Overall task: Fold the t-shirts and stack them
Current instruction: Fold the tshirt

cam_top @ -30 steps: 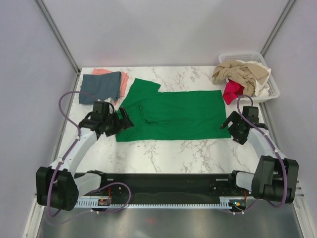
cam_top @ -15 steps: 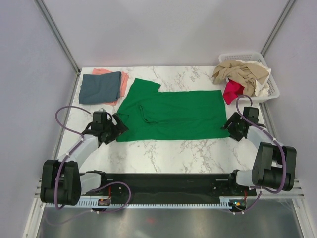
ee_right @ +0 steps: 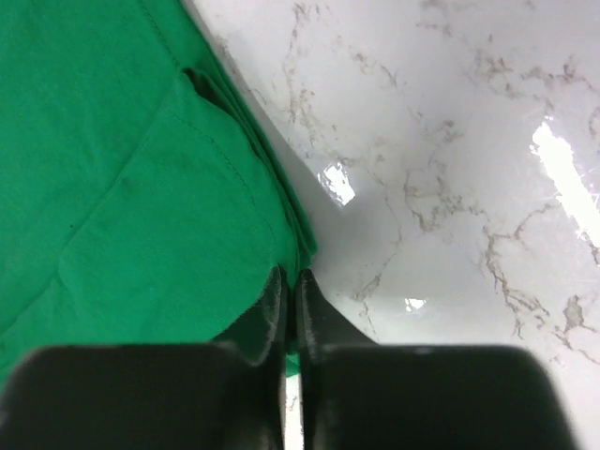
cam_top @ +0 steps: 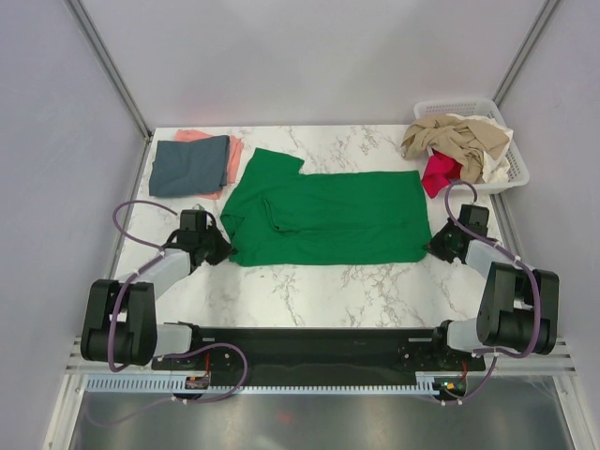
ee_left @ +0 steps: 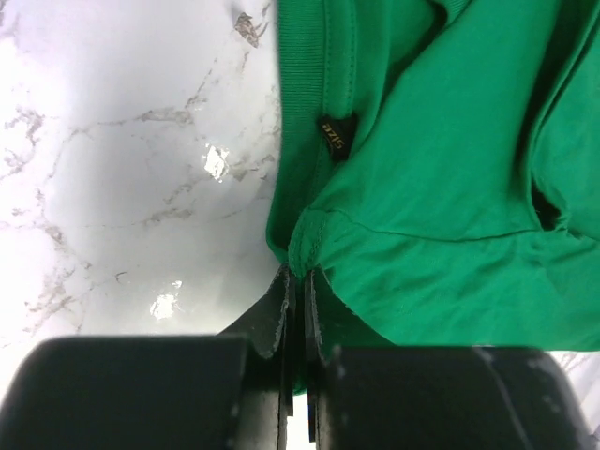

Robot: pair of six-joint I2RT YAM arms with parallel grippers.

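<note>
A bright green t-shirt (cam_top: 328, 217) lies folded lengthwise across the middle of the marble table. My left gripper (cam_top: 225, 251) is low at its near left corner, shut on the green cloth (ee_left: 309, 234) by the collar; the wrist view shows fabric pinched between the fingers. My right gripper (cam_top: 428, 249) is at the near right corner, shut on the shirt's edge (ee_right: 295, 248). A slate blue-grey t-shirt (cam_top: 190, 165) lies folded on a salmon pink one (cam_top: 233, 159) at the back left. Beige (cam_top: 459, 139) and magenta-red (cam_top: 438, 173) t-shirts hang from the basket.
A white slatted basket (cam_top: 517, 174) stands at the back right corner, its clothes spilling over the rim onto the table. Grey walls close in on both sides. Bare marble (cam_top: 328, 291) runs between the green shirt and the arm bases.
Both grippers have dropped to the table at the shirt's near corners and gone from open to shut on the cloth. The left corner has bunched slightly inward.
</note>
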